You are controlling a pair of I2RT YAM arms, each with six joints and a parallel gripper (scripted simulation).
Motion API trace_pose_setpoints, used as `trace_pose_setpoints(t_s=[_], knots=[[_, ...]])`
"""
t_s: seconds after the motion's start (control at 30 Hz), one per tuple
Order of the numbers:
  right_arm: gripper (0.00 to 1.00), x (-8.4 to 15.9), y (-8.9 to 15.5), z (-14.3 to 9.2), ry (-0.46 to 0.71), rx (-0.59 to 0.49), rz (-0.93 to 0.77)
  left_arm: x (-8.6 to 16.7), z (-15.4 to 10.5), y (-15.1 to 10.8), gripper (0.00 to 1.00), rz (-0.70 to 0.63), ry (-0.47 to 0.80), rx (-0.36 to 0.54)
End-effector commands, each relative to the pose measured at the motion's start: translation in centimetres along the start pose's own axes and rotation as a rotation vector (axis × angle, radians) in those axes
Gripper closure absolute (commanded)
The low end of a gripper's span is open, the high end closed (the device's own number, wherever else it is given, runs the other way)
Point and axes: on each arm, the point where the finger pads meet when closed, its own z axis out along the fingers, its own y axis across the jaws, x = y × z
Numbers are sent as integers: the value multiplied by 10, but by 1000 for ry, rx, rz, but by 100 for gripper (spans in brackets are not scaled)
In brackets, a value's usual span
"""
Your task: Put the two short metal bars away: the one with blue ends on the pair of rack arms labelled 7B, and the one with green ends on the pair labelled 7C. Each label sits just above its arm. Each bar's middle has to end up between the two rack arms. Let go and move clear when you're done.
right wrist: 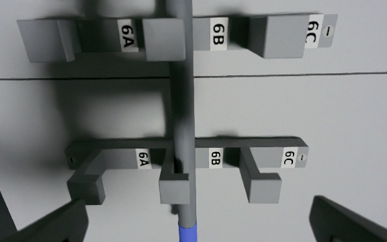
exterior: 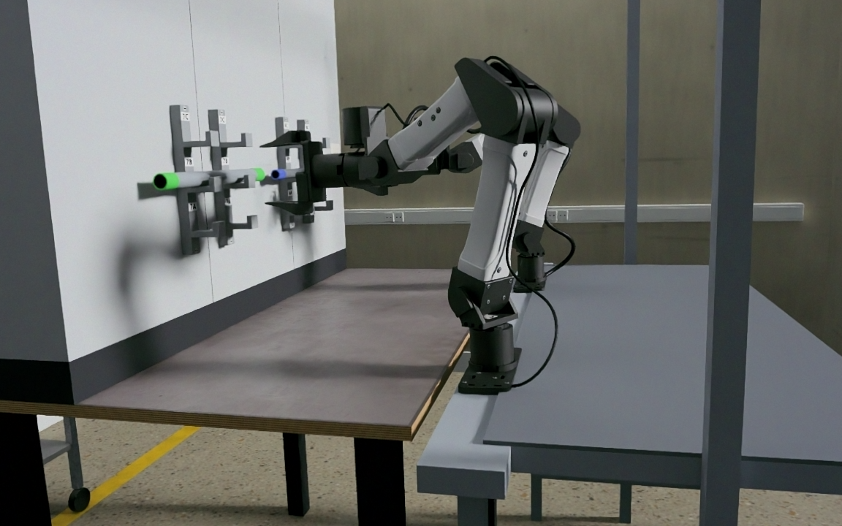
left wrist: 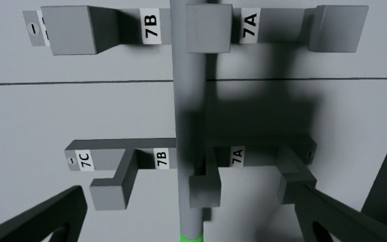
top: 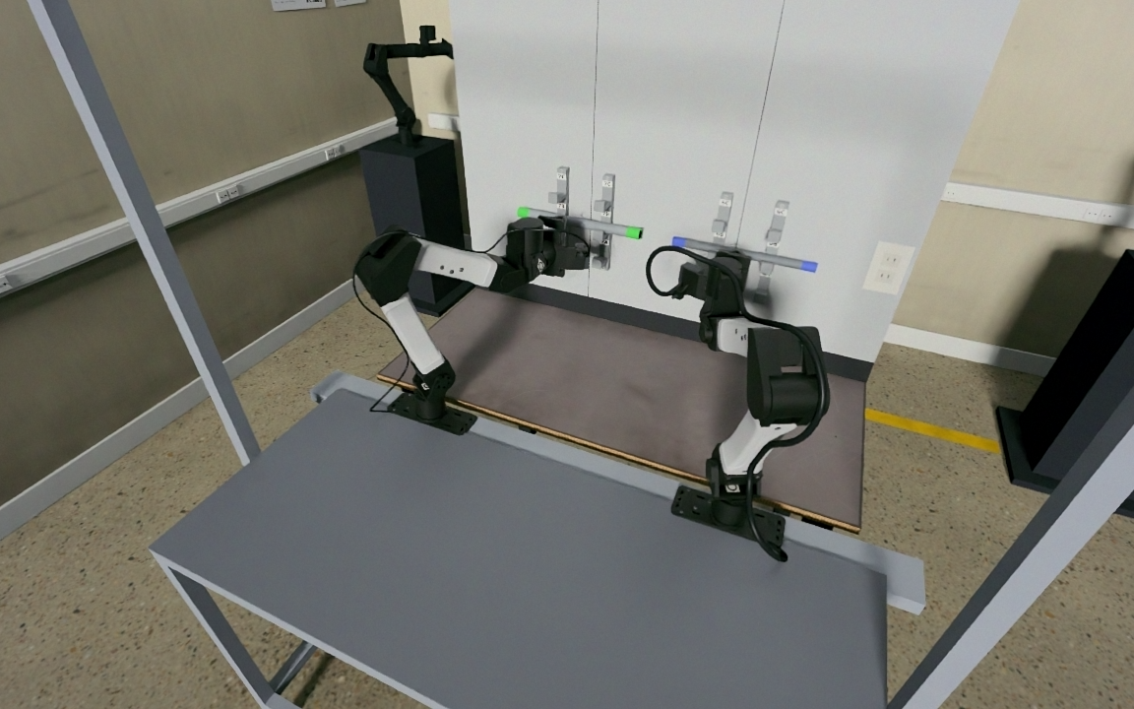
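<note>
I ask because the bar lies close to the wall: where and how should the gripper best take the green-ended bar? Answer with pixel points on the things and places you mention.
I would grip the green-ended bar (top: 583, 222) (exterior: 196, 179) (left wrist: 191, 94) at its middle, from the front, one finger above, one below. It lies level, its plain middle spans the gap between two rack arms (exterior: 240, 183) (left wrist: 209, 28), and the wall is behind.

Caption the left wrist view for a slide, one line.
Green-ended bar resting on the 7B rack arms, between the open fingers of the left end effector.
</note>
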Motion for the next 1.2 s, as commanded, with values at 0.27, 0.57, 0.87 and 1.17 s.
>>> trace_pose_setpoints(t_s=[0.27,0.57,0.87,1.17], knots=[[0,-1,3,0,7,10,-4,1,8,14,0,-9,0,-30],[0,-1,3,0,7,10,-4,2,12,13,0,-9,0,-30],[0,-1,3,0,7,10,-4,2,16,13,0,-9,0,-30],[0,-1,3,0,7,10,-4,3,20,14,0,-9,0,-30]])
